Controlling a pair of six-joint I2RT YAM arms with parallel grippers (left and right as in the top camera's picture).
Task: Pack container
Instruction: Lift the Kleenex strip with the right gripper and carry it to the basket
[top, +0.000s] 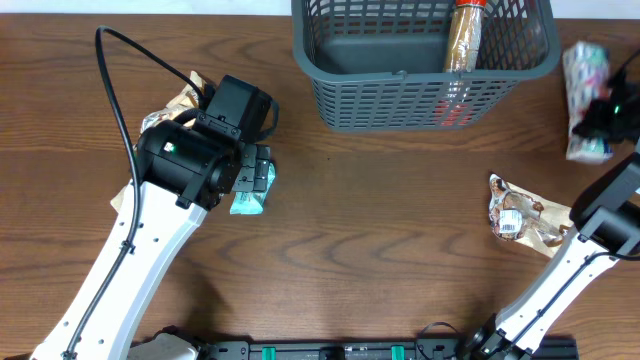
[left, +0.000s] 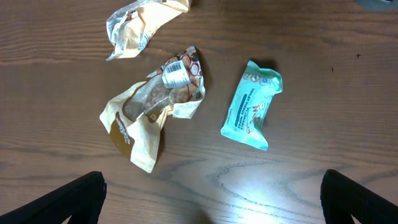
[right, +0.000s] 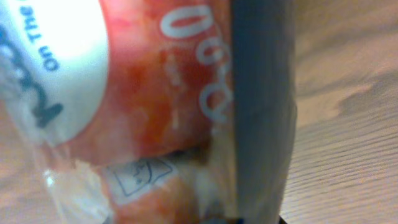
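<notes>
The dark grey-blue lattice container (top: 400, 95) stands at the back centre. A brown snack packet (top: 465, 38) leans inside it, and something red shows through its front wall. My left gripper (top: 255, 175) hovers wide open over a teal packet (top: 247, 203). In the left wrist view (left: 211, 208) both fingers sit at the bottom corners, with the teal packet (left: 252, 106) and a crumpled brown packet (left: 155, 106) beyond them. My right gripper (top: 603, 110) is shut on a red-and-white packet (top: 583, 75) at the far right. That packet (right: 143, 93) fills the right wrist view, with its dark side showing.
A crumpled brown-and-white packet (top: 515, 215) lies on the wooden table at the right, near the right arm. A cream packet (left: 140, 25) lies beyond the brown one, and it peeks out beside the left arm (top: 175, 108). The left arm's black cable (top: 110, 80) loops over the table.
</notes>
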